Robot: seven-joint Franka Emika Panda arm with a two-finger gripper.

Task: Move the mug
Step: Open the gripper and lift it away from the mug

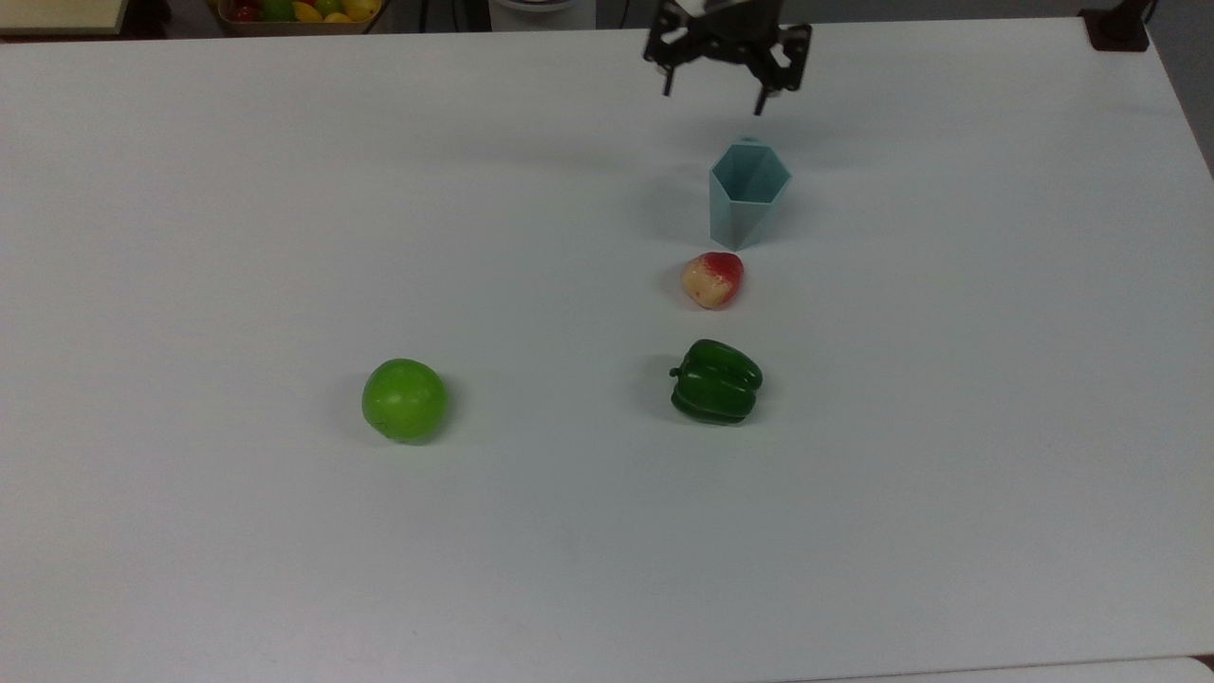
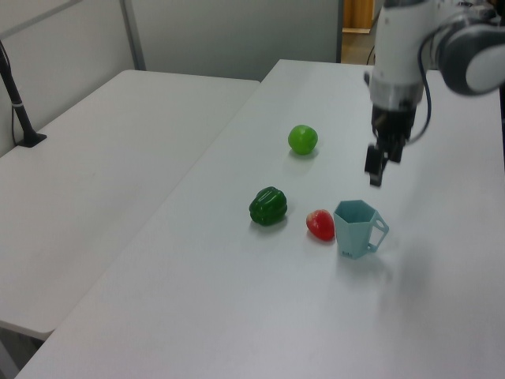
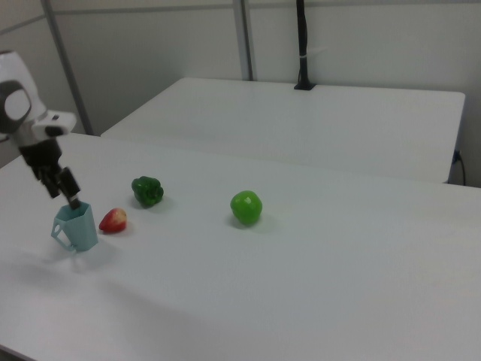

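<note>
The pale teal faceted mug stands upright on the white table, its small handle on the side toward the arm. My gripper hangs open above and just behind the mug, with nothing between its fingers and clear of the rim. In the left view the gripper is a short way above the mug. In the right view the gripper hovers close over the mug.
A red and cream strawberry-like fruit lies right in front of the mug, and a green bell pepper beyond it. A green apple sits toward the top view's left. A bowl of fruit is at the table's far edge.
</note>
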